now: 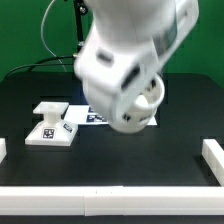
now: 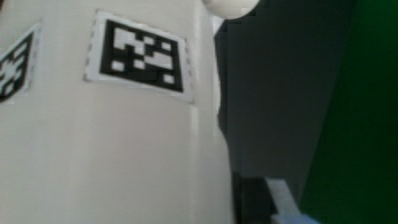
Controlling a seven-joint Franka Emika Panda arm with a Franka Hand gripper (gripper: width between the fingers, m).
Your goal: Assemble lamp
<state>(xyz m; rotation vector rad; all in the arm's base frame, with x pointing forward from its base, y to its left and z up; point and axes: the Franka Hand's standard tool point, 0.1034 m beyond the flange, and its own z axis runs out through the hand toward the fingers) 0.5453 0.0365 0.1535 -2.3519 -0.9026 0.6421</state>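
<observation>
The arm (image 1: 125, 70) is looming over the middle of the table (image 1: 170, 165), the tagged shade (image 2: 107, 150) is filling the wrist view, the base (image 1: 52, 125) is sitting near the edge at the exterior view's left, and with the gripper holding the shade, a looser grip would be risking a slipping shade.

Exterior view: bright, even light, no glare on the matte black tabletop (image 1: 150, 150). Arm (image 1: 125, 65) sits close to the lens, smeared and soft; upper housing nearly blown out, underside grey. Base (image 1: 52, 125) sharper, with a faint shadow at its foot. Wrist view: tagged white part (image 2: 107, 140) fills much of the frame in soft focus, tag edges fuzzy. Background beyond it dim.
</observation>
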